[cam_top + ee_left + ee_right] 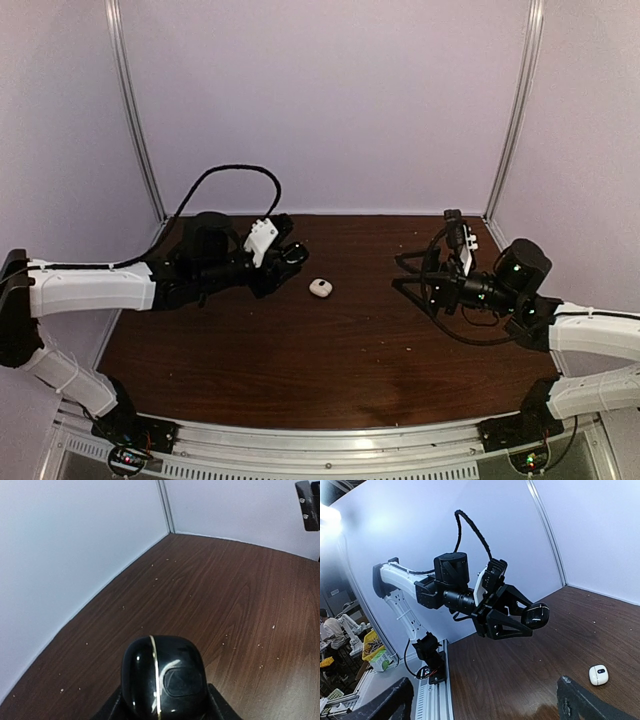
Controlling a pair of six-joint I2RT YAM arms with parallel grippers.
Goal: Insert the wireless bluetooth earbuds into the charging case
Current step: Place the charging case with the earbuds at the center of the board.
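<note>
My left gripper is shut on a glossy black charging case with a thin gold seam, closed, and holds it above the brown table. The case and gripper also show in the right wrist view, in the air at mid-frame. A small white closed case lies on the table just right of the left gripper, and low at the right in the right wrist view. My right gripper is open and empty, its fingers spread wide and pointing at the left arm. No earbuds show in any view.
White walls enclose the table on the left, back and right, with metal posts at the back corners. A black cable loops above the left arm. A metal rail runs along the near edge.
</note>
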